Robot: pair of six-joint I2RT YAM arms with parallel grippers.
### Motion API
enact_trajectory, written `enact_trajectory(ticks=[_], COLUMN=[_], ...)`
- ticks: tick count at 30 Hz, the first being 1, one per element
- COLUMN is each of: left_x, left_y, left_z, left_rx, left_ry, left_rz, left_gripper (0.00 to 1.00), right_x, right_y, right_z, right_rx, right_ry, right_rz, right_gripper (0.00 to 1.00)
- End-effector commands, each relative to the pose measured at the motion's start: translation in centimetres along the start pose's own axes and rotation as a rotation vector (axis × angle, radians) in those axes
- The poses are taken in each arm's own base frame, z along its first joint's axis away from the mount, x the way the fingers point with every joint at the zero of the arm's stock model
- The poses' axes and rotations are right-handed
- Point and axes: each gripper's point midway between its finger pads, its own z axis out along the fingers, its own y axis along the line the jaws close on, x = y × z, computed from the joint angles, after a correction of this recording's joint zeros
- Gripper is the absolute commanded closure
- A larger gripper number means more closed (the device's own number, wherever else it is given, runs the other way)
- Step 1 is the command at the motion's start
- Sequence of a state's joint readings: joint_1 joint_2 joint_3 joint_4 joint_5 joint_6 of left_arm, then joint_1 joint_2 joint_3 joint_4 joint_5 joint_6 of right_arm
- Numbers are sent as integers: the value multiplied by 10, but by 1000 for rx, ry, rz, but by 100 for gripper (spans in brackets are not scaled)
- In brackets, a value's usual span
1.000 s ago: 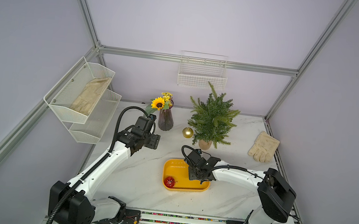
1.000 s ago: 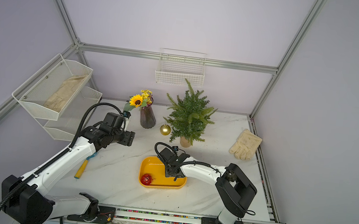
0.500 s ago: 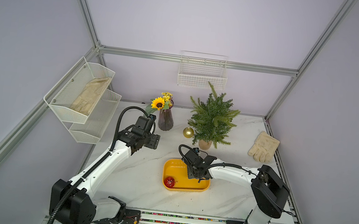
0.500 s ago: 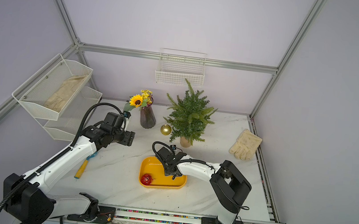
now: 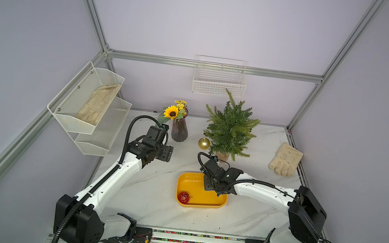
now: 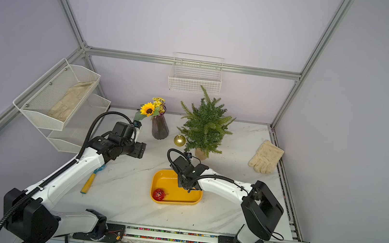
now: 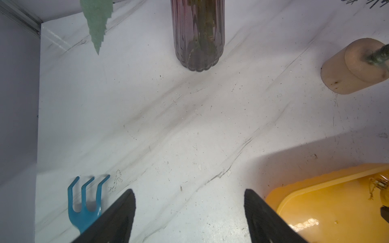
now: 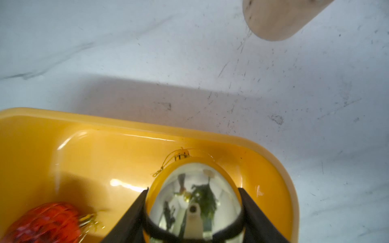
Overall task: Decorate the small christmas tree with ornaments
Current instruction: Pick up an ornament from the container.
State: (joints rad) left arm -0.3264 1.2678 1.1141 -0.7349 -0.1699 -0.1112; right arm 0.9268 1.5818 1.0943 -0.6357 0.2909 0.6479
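Note:
The small christmas tree stands at the back on its tan base. A matte gold ornament hangs from a low branch on its left side. In the yellow tray lies a glittery red ornament, and a mirrored ornament is held up over the tray. My right gripper rises above the tray, and both its fingers press the sides of the mirrored ornament. My left gripper hangs open and holds nothing, above the bare table between the vase and the tray.
A dark ribbed vase with a sunflower stands left of the tree. A blue hand rake lies under the left arm. A glove lies at the right edge. Mesh shelves hang on the left wall and a wire basket on the back wall.
The right jaws have narrowed onto the mirrored ornament. The left arm has not moved.

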Motion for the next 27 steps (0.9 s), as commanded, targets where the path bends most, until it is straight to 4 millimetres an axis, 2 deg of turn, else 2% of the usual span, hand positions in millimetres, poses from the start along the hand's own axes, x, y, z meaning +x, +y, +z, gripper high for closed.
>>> enact_trajectory(ticks=[1,5,10,14,18,19,23,27], left_x=[2,-2,-12,-20,-25,-24,-15,7], left_y=[-3,-19,-54,-81,-106,-110,-128,-154], left_z=[-4,-10,-24,-46,-71,-74,-88,-107], left_rx=[35,131,340,519,664,678,712,787], left_ry=[-16,-32,-80,-163,-258,-274,-362,-462], left_rz=[2,37,76,108,167,185,307,506], left_gripper=[19,19,22,22,22,22,23,21], right_x=[-13,-20,-25,-26,-25,-31,-33,-33], right_y=[17,33,59,69,72,75,69,63], right_z=[-26,-49,-74,-87,-95,-106,-120,-135], right_rx=[-113,-233,-396,-510,-659,-720,-860,-955], right_ry=[-42,-53,-53,-41,-11,-39,-38,-39], right_rz=[11,-15,-70,-106,-104,-106,-90,-97], right_gripper=[40,40,40,40,40,40,40,40])
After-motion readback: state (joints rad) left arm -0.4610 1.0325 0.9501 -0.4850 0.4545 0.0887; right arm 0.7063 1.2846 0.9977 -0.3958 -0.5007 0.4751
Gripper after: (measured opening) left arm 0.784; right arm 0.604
